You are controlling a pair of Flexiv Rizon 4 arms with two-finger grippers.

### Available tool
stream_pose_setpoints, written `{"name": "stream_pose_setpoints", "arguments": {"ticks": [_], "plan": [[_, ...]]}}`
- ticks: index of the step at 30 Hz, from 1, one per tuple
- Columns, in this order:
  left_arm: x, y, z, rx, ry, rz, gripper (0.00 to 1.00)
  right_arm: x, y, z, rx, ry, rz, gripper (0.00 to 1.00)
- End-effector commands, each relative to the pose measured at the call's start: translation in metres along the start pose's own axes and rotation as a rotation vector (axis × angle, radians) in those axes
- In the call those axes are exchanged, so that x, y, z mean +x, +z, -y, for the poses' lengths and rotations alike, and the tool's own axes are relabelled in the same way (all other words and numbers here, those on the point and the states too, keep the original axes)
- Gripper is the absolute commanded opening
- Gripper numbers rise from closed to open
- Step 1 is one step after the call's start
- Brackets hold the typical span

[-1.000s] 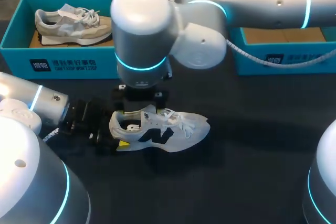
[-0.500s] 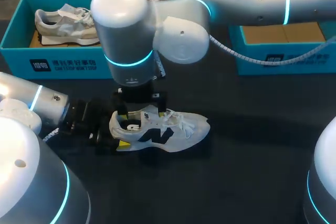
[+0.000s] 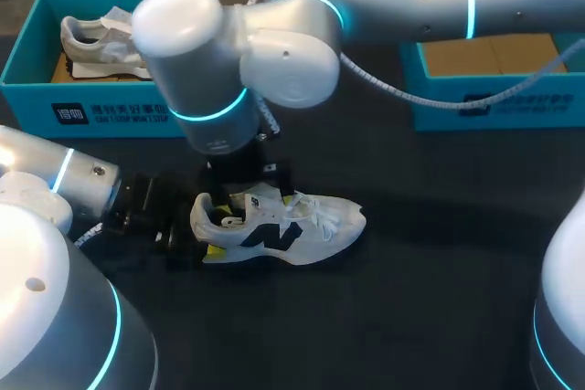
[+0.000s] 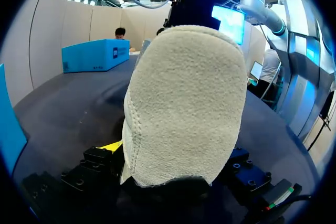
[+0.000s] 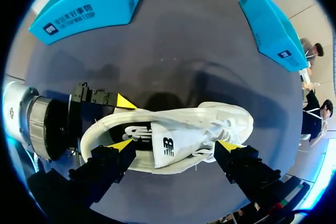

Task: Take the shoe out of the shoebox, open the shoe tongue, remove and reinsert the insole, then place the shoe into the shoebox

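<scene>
So the shoe (image 3: 292,226) lies on the table (image 3: 439,253), heel at 9 o'clock clamped by the left gripper (image 3: 208,227), toe at 3. Meanwhile the right gripper (image 5: 175,145) hangs spread above its tongue (image 5: 164,149).

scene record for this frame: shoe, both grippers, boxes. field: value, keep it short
shoe: white shoe on its sole on the table, outside both boxes
left gripper: shut on the shoe's heel
right gripper: open, over the shoe's opening, tongue below and between its fingers
insole: inside the shoe
left shoebox: holds a second shoe
right shoebox: no shoe in the part that shows
</scene>
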State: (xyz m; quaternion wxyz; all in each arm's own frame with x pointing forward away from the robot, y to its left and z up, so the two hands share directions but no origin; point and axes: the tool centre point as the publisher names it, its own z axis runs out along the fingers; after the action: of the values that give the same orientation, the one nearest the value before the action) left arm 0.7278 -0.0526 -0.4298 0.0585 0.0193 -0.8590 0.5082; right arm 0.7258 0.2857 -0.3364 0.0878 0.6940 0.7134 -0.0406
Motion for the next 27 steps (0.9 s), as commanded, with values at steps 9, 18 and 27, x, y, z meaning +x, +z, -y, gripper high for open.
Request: {"name": "stream_pose_setpoints", "arguments": {"ticks": [9, 18, 27], "plan": [[0.000, 0.008, -0.006, -0.003, -0.001, 0.000, 0.00, 0.011, 0.011, 0.004, 0.013, 0.081, 0.202, 1.00], [0.000, 0.008, -0.006, -0.003, -0.001, 0.000, 0.00, 0.003, 0.022, 0.006, 0.052, 0.101, 0.257, 1.00], [0.000, 0.008, -0.006, -0.003, -0.001, 0.000, 0.00, -0.021, 0.009, 0.007, 0.072, 0.138, 0.349, 1.00]]}}
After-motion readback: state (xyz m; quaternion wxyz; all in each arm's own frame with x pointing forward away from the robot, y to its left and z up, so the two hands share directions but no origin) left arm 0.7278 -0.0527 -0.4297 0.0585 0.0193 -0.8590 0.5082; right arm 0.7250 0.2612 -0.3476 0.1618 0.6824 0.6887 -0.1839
